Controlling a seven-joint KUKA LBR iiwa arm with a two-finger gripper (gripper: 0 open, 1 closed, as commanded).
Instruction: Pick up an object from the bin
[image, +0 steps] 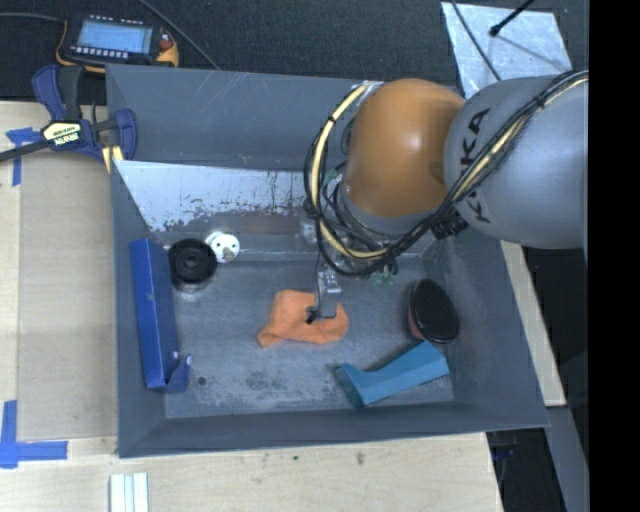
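Camera view, looking down into the grey bin (250, 385): the gripper (320, 308) hangs below the arm's orange-covered wrist, with its tip down at the upper right part of a crumpled orange thing (288, 326). That thing looks like a soft cloth or a piece of foam, and it lies near the middle of the bin floor. The tip appears to touch or press into the orange material. Whether the gripper is open, closed or already gripping cannot be told, because its end is dark and narrow against the cloth.

The other things lie well apart from it:
- a black oval piece with a reddish edge (432, 312) to the right
- a blue-green wedge-shaped block (395, 375) below and to the right
- a black round thing (190, 262) and a small white piece (222, 246) at the upper left
- a long blue bar (150, 305) along the left wall

Judging by this, the step in hand is the grasp itself: the gripper is at picking height on the orange thing, and nothing is lifted yet. The next move probably calls for a firm closing on a fold of the material, then a straight lift clear of the bin floor. A soft, limp piece like this may slip out or be caught only by a thin edge, so the hold should be secure before the arm rises.
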